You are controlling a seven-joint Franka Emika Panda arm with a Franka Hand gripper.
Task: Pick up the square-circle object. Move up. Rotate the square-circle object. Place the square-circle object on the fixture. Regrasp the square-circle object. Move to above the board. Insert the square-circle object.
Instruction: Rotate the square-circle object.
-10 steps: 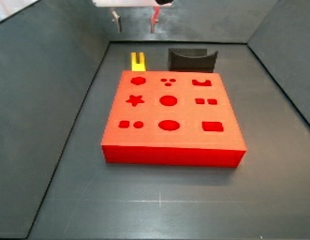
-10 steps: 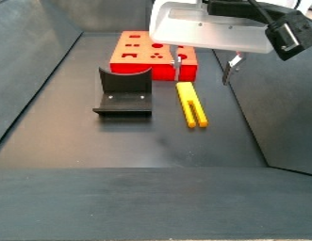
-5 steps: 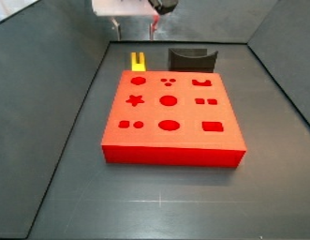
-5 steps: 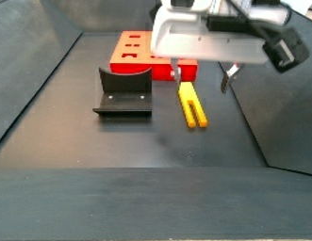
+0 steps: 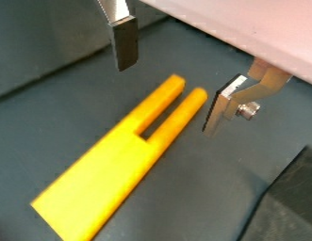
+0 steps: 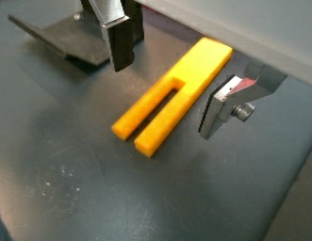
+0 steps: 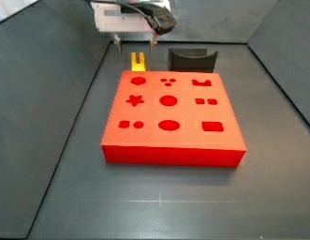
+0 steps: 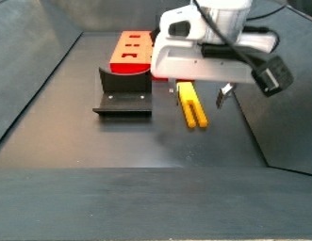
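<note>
Square-circle object flat on floor beside board, fixture near. Gripper spread wide, empty, hovering above pronged end. Peg's long axis runs between fingers (straddled, not touched); straight descent judged sufficient.

I count one yellow peg, one red board, one dark fixture and one gripper with two fingers, above the peg. On the board I count thirteen cut-outs.
</note>
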